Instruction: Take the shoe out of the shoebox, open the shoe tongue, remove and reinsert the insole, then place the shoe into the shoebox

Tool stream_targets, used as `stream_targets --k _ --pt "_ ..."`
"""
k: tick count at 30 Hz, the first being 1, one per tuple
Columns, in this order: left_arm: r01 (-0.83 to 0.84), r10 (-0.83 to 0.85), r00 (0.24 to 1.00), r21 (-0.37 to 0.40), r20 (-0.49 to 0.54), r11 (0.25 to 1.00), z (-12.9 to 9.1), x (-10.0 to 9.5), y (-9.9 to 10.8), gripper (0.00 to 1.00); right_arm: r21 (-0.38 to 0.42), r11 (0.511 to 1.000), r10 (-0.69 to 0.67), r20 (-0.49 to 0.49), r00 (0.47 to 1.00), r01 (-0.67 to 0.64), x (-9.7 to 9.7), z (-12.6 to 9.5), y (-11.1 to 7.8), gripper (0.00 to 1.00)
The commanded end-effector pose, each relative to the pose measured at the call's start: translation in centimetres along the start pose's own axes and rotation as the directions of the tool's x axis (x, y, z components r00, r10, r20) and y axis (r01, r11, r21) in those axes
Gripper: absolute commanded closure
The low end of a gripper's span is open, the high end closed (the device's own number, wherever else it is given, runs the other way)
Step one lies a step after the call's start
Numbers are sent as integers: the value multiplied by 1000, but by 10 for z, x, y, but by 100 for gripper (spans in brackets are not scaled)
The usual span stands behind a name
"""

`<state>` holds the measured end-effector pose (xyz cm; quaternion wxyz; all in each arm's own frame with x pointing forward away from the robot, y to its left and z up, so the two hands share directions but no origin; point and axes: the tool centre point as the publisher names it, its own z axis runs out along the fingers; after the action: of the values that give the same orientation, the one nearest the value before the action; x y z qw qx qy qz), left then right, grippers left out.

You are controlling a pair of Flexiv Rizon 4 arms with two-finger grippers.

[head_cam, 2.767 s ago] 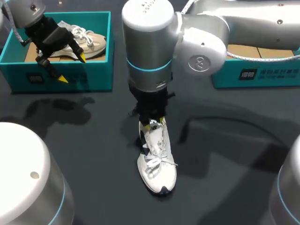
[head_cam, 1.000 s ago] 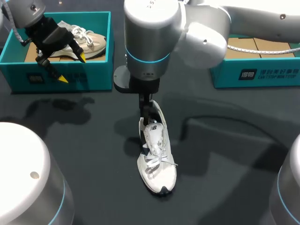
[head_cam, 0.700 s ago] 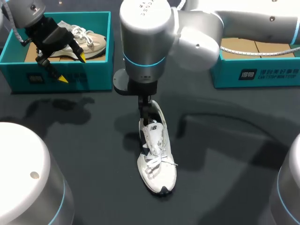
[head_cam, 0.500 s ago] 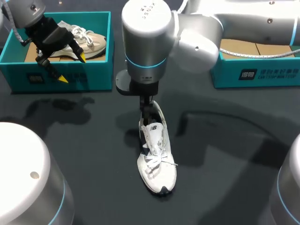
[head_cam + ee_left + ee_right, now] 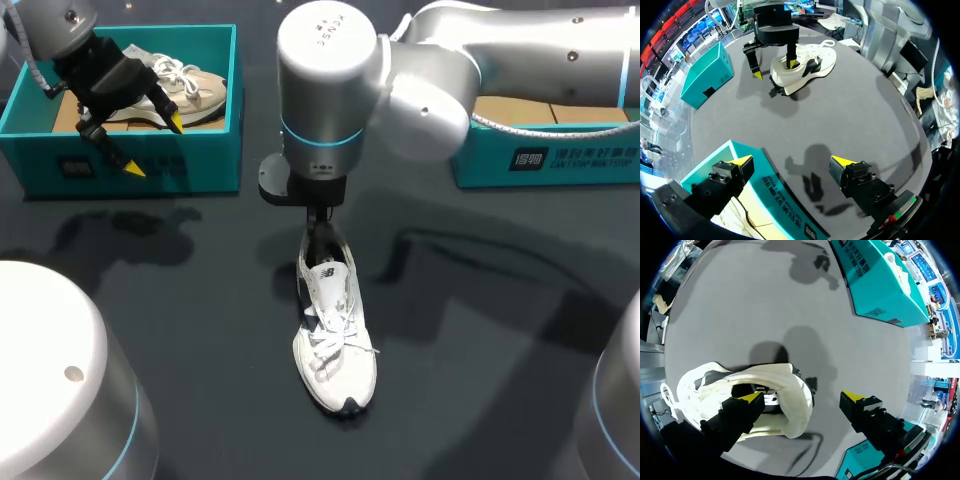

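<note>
Mid-desk (image 5: pixel 480 330): white shoe (image 5: pixel 335 345), upright on its sole, toe toward the near edge, heel toward the far edge, laces loose over the tongue.

Right pincer (image 5: pixel 801 399): straight down over the heel opening. One finger (image 5: pixel 742 407) inside the shoe, the other finger (image 5: pixel 860 405) out behind the heel, apart from it. Released, gripping nothing.

Left pincer (image 5: pixel 155 145): above the near wall of the teal shoebox (image 5: pixel 200 160) at the far left corner. Spread wide, nothing between the yellow tips. Beige shoe (image 5: pixel 195 85) inside that box, lying on brown card.

Second teal box (image 5: pixel 560 160) along the far right edge, partly hidden behind the right arm.

Against 2.8 s ago: right wrist turned about its own axis. Back then pincer directly on top of the heel, a yellow tip showing at the tongue; now a single dark finger down in the opening.

Against 0.5 s ago: right arm's big wrist housing shifted a little toward the desk's right edge.

White shoe in the same spot throughout. Left arm, left pincer and both boxes unchanged.
</note>
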<state>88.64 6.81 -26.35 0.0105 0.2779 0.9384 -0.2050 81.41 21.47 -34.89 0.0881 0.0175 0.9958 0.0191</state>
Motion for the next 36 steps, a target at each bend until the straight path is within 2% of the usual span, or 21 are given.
stream_targets --k 1,8,15,21,23,27,31,33,35,36 --pt "0 0 1000 -2 -1 1000 0 0 0 0 -10 1000 2 -17 1000 -2 -3 12 -1 0" --pt "0 0 1000 -2 -1 1000 0 0 0 0 -17 1000 5 -46 999 -6 -4 25 -3 0" --pt "0 0 1000 -2 -1 1000 0 0 0 0 -30 1000 5 -59 998 -7 -4 32 -7 20" --pt "0 0 1000 -2 -1 1000 0 0 0 0 -41 999 -2 -63 998 0 -2 34 -9 29" --pt "0 0 1000 -2 -1 1000 0 0 0 0 -48 999 -5 -65 998 2 -1 35 -8 37" --pt "0 0 1000 -2 -1 1000 0 0 0 0 -61 998 -20 -56 998 17 2 35 -6 43" --pt "0 0 1000 -2 -1 1000 0 0 0 0 -65 998 -25 -59 998 21 3 37 -5 55" --pt "0 0 1000 -2 -1 1000 0 0 0 0 -66 998 -25 -61 998 21 3 38 -5 65" --pt "0 0 1000 -2 -1 1000 0 0 0 0 -67 998 -23 -62 998 19 3 38 -5 81" --pt "0 0 1000 -2 -1 1000 0 0 0 0 -67 998 -21 -63 998 17 4 38 -5 98"
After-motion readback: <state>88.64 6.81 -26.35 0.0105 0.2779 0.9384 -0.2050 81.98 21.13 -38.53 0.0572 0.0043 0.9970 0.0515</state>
